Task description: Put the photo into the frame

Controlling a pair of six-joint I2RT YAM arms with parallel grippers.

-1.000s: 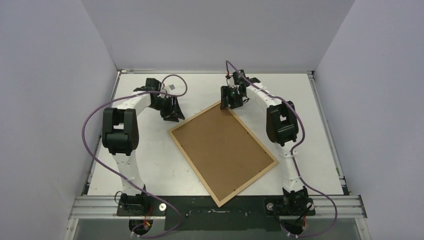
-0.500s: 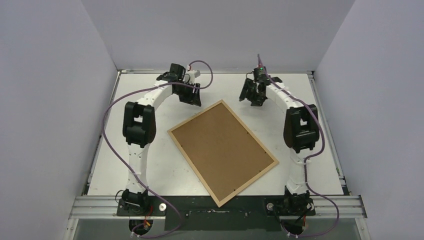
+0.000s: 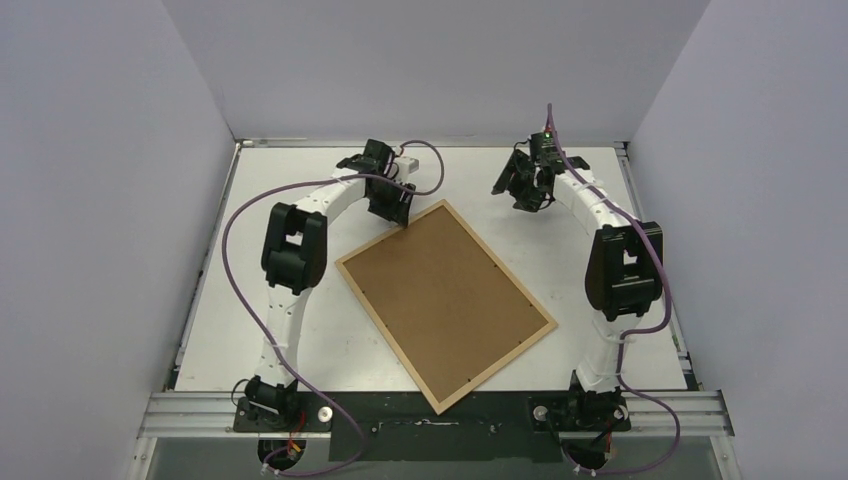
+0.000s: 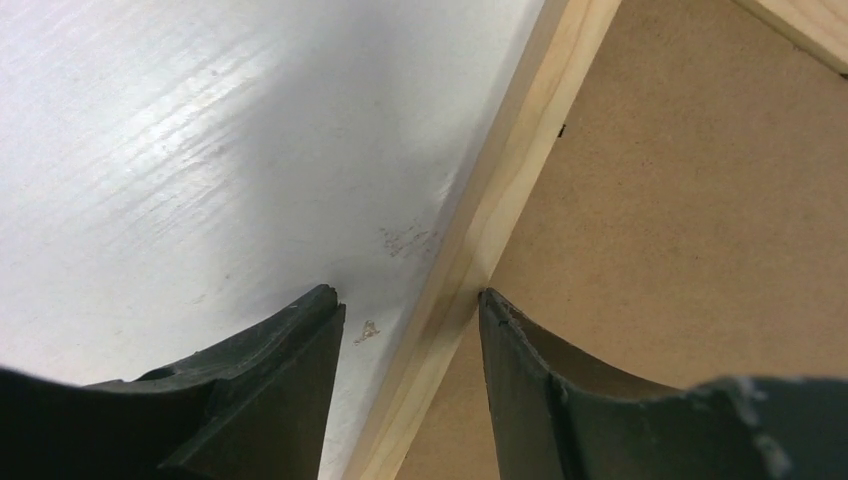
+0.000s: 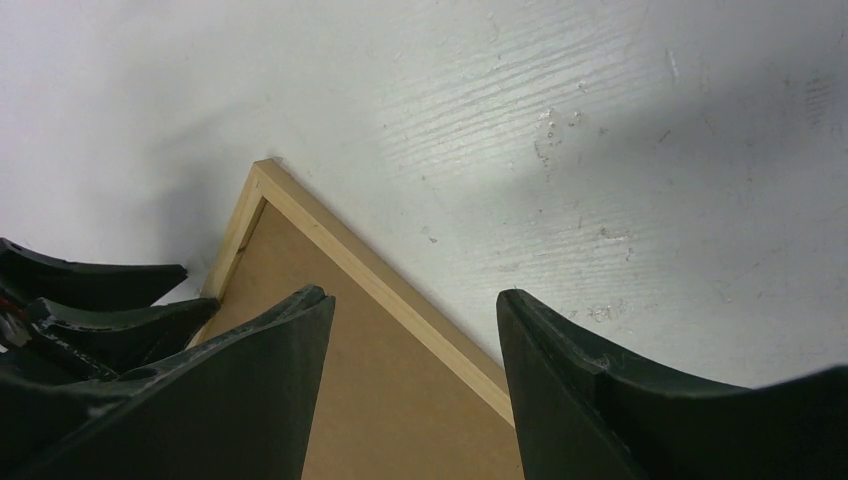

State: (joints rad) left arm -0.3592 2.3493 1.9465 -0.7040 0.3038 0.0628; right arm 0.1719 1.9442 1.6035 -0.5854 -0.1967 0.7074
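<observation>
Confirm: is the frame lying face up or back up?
Back up. The frame lies flat on the table, and the brown backing board fills its opening in the top view and both wrist views.

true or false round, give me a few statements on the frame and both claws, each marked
1. The frame lies flat on the table. True.
2. The cat photo shows face up in the frame. False: only the brown backing board shows.
3. The left claw is open with the frame's wood edge between its fingers. True.
4. The right claw grips the frame's corner. False: it is open and holds nothing.
</observation>
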